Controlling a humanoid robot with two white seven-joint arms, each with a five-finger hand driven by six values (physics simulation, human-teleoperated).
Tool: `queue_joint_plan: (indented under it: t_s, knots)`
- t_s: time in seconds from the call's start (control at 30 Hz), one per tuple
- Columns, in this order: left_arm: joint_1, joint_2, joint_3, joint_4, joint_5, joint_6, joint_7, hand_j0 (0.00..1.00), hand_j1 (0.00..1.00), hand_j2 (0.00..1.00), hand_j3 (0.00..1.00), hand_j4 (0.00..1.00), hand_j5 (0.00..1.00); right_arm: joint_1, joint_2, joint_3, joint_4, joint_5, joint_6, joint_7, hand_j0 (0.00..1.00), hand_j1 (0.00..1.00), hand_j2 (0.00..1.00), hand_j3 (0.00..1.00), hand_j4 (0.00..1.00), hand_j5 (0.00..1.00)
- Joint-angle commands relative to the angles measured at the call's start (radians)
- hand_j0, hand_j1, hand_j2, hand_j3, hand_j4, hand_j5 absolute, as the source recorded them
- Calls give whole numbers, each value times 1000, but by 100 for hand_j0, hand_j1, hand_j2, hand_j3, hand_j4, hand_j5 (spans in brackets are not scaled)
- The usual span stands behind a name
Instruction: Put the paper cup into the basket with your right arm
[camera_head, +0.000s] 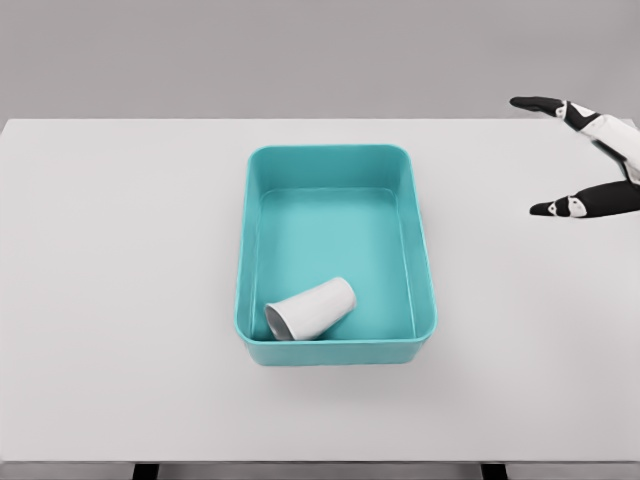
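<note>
Now paper cup (311, 309) lying in basket (250, 250), right robot hand (585, 155) spread at table (120, 300) edge

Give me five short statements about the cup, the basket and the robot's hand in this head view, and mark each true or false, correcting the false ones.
1. The paper cup stands upright on the table beside the basket. False: it lies on its side inside the teal basket.
2. The cup rests near the basket's front wall, toward its left corner. True.
3. The right hand is shut on the cup. False: its fingers are spread, it holds nothing and it is at the right edge of the picture, well away from the basket.
4. The basket sits on a white table. True.
5. The left hand hovers over the basket. False: no left arm is in view.
</note>
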Motion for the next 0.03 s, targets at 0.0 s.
queue_joint_plan:
  t_s: [0.0]
  knots:
    - [0, 0, 0, 1, -2, 1, 1, 100, 100, 100, 100, 100, 100, -2, 0, -4, 3, -4, 5, 0, 100, 100, 100, 100, 100, 100]
